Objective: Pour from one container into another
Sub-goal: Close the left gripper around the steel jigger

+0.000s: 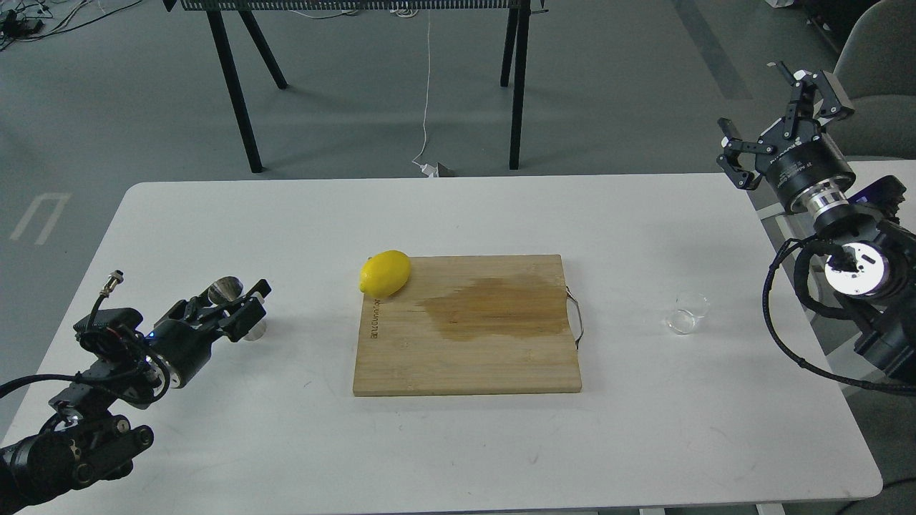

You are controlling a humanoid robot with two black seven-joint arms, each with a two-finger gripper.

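Observation:
The steel jigger (225,289) stands on the white table (458,443) at the left. My left gripper (242,304) is low over the table and reaches around it with its jaws apart; one finger covers most of the jigger's base. I cannot tell whether the fingers touch the metal. The clear glass cup (687,315) stands upright on the table at the right, beyond the board's handle. My right gripper (774,107) is open and raised high past the table's far right corner, well away from the cup.
A bamboo cutting board (466,357) with a dark wet patch lies in the middle, its wire handle toward the cup. A yellow lemon (385,273) rests on its far left corner. Black stand legs (518,86) rise behind the table.

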